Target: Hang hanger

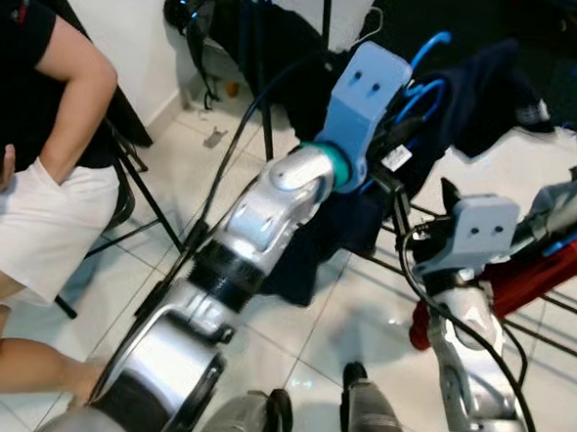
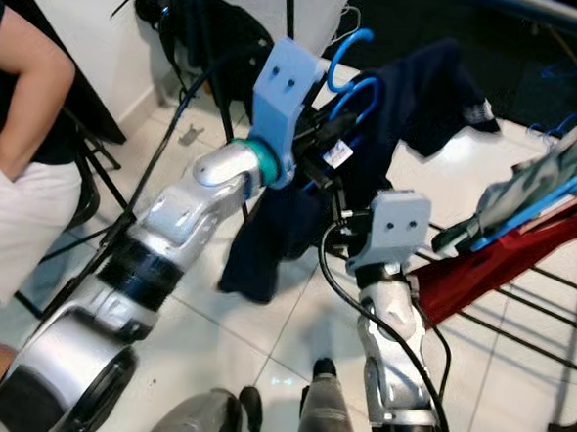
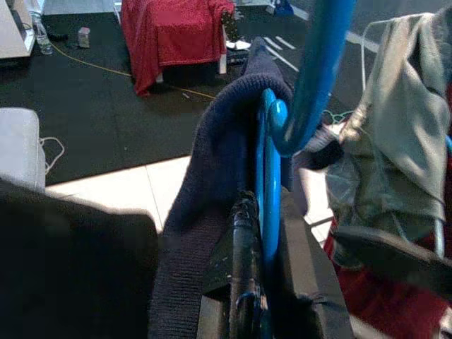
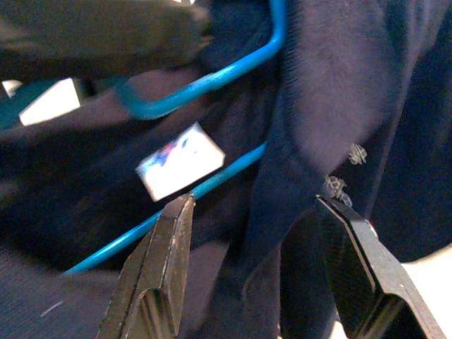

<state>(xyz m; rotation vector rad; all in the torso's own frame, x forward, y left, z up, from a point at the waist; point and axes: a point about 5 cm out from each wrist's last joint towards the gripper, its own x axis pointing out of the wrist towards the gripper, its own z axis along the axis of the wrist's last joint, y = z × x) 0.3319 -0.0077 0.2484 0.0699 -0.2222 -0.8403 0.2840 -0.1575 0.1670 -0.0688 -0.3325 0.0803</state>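
so, from the left eye view the left gripper [image 1: 403, 135] holds a blue hanger [image 1: 428, 50] up, a dark navy garment [image 1: 477, 105] draped over it, while the right gripper [image 1: 444, 208] sits just below, near the cloth. the step in hand looks like carrying the loaded hanger toward the drying rack [image 1: 557, 316] on the right; the hook is not yet on any rail. a person [image 1: 36, 181] sits at the far left on white floor tiles [image 1: 215, 300].

from the right eye view a red cloth [image 2: 501, 268] lies over the rack, right of the arms.

the left wrist view has the fingers closed on the hanger's blue wire, the hook curling beyond them toward a grey-green garment [image 3: 406, 134]; far off, black flooring and a red-covered seat [image 3: 173, 35].

the right wrist view shows the jaws standing open, holding nothing, with the garment's white label [image 4: 180, 161] between them and further off. next, i judge, the hook needs lifting over a free rail, and the hanging cloth may snag.
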